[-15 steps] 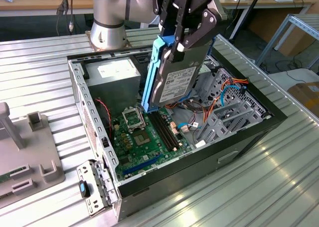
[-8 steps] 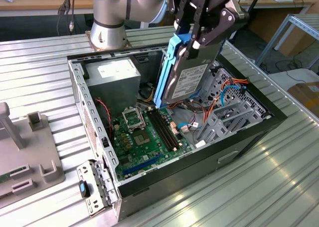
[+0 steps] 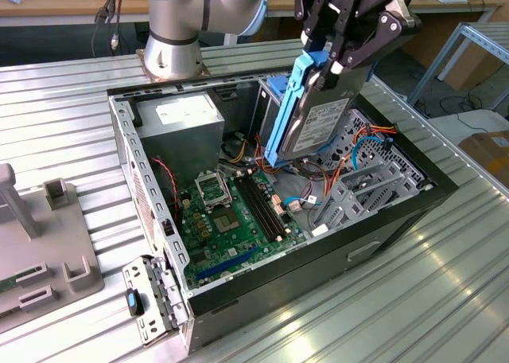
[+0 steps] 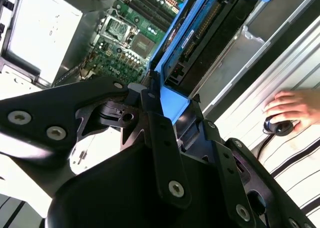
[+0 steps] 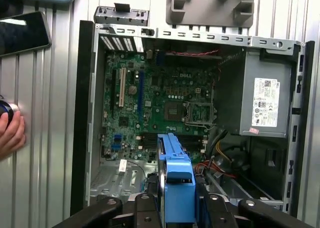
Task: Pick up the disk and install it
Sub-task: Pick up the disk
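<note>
Gripper (image 3: 330, 64) fingers are clenched on the upper short end of the disk (image 3: 314, 116), pinching it across its thickness through the blue bracket (image 3: 288, 108). That end grip, I judge, leaves the long body hanging free below the fingers so it can be brought down among the parts.

The disk hangs on edge, tilted a little off upright, label toward the exterior view's right. It is above the open computer case (image 3: 127, 140), over the half of the case at the exterior view's right. Its lower end dips below the case rim, near the red and orange cables (image 3: 350, 152) and beside the grey drive cage (image 3: 350, 196). Whether it touches either cannot be told.

The case lies on its side on the ribbed metal worktop (image 3: 398, 299) with the panel off. This probably turns the inside up toward the arm. The green motherboard (image 3: 231, 220) covers part of the case floor, and the grey power supply (image 3: 187, 124) sits in the case corner nearest the arm's base. The disk is lifted but not yet seated.

In the second wrist view, a person's hand (image 4: 295, 108) rests on the worktop just beside the case, over a small dark round object (image 4: 280, 125).
</note>
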### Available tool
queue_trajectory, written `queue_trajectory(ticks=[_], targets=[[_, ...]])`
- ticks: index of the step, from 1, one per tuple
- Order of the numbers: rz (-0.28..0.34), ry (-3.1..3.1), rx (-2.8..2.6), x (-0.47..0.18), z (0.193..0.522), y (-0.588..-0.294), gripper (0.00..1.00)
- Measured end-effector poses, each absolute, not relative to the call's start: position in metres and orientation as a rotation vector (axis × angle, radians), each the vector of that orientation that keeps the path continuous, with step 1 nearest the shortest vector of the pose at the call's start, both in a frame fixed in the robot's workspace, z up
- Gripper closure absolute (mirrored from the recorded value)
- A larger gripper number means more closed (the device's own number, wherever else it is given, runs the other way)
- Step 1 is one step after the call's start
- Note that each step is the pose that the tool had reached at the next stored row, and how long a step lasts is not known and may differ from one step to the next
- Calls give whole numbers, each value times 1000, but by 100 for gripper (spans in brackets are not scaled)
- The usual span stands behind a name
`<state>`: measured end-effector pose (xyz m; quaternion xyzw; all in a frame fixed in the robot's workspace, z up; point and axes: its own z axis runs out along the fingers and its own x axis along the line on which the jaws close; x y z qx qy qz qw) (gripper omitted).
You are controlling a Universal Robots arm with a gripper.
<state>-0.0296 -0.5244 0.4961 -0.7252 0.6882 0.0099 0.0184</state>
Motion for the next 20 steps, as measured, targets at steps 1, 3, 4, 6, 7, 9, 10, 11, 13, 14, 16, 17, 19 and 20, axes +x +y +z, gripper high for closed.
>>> queue_trajectory(ticks=[1, 3, 4, 6, 7, 9, 10, 11, 13, 14, 16, 17, 19, 20], targets=[[31, 2137, -2252, -27, 496, -524, 64], [31, 2137, -2252, -21, 496, -524, 64], [31, 2137, -2252, -12, 496, -524, 64], [31, 2137, -2252, 1, 496, -524, 64], [31, 2137, -2252, 4, 495, -524, 64], [30, 2137, -2252, 17, 495, -524, 64], [30, 2137, -2253, 21, 495, -524, 64], [30, 2137, -2252, 21, 495, -524, 64], [30, 2137, -2252, 21, 495, -530, 64], [30, 2137, -2252, 21, 495, -536, 64], [30, 2137, -2252, 21, 495, -544, 64], [30, 2137, -2253, 21, 495, -550, 64], [30, 2137, -2252, 21, 495, -565, 64], [30, 2137, -2252, 21, 494, -571, 64]])
